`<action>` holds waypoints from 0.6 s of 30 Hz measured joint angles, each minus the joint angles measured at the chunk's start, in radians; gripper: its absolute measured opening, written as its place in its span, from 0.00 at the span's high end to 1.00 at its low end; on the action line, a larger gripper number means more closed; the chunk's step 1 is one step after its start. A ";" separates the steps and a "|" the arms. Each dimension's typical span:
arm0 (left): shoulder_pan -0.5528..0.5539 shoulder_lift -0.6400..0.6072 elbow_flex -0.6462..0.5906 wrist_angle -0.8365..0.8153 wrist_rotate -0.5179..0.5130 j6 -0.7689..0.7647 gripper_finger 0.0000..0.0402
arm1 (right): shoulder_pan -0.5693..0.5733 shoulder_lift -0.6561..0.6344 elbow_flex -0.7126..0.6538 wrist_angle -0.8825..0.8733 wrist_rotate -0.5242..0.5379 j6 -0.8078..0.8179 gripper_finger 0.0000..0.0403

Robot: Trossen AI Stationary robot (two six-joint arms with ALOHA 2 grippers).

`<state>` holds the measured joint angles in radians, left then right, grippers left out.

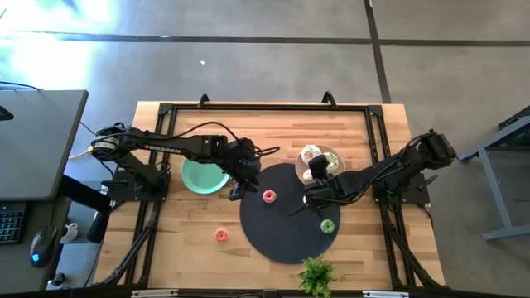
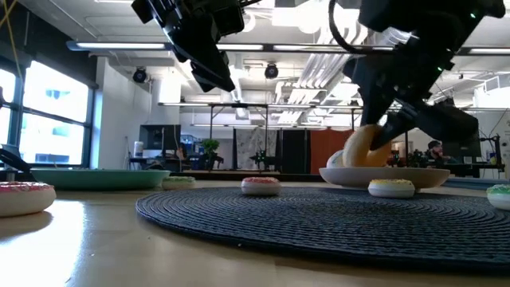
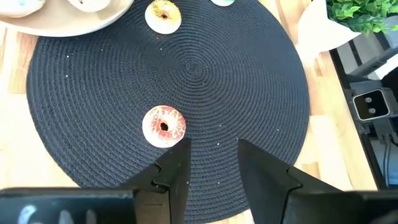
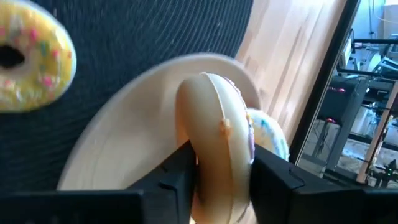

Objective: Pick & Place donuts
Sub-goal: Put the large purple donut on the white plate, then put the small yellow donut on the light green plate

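My right gripper (image 4: pixel 221 165) is shut on a cream donut (image 4: pixel 217 140) over the beige plate (image 4: pixel 118 155) at the mat's far right; another donut (image 4: pixel 270 134) lies on that plate. My left gripper (image 3: pixel 211 146) hangs open above the round black mat (image 3: pixel 205 68). A red-and-white donut (image 3: pixel 163 126) lies flat just ahead of its fingertips. A yellow donut (image 3: pixel 163 15) lies on the mat near the plate, and a green one (image 1: pixel 328 225) at the mat's right edge. A pink donut (image 1: pixel 221 235) rests on the bare wood. My right gripper pinches the cream donut across its ring (image 4: pixel 214 155), one finger on each flat face. The fingers slant down from the table's right. The donut stands on edge in the hold, low over the beige plate (image 2: pixel 382 177); whether its lower rim touches the plate I cannot tell.
A green plate (image 1: pixel 204 175) sits on the wood left of the mat, under the left arm. A small green plant (image 1: pixel 316 275) stands at the near edge. Black frame rails (image 1: pixel 265 106) run along the table's edges. Bare wood lies at the table's near left.
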<state>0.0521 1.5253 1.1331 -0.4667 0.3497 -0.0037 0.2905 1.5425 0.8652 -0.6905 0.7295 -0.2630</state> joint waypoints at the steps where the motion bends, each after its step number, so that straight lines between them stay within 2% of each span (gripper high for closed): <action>1: 0.000 0.000 0.000 -0.001 0.001 0.000 0.67 | 0.000 0.000 0.010 0.000 -0.004 0.000 0.67; 9: 0.000 0.000 0.000 -0.008 0.002 0.000 0.67 | 0.000 0.000 0.048 -0.063 0.018 -0.056 0.54; 14: 0.000 0.000 0.000 -0.008 0.002 0.000 0.67 | 0.000 0.000 0.048 -0.145 0.064 -0.073 0.54; 18: 0.000 0.000 0.000 -0.008 0.001 0.000 0.67 | 0.003 0.000 0.048 -0.169 0.019 -0.076 0.59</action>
<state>0.0521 1.5253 1.1332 -0.4744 0.3511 -0.0040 0.2939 1.5426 0.9131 -0.8594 0.7485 -0.3389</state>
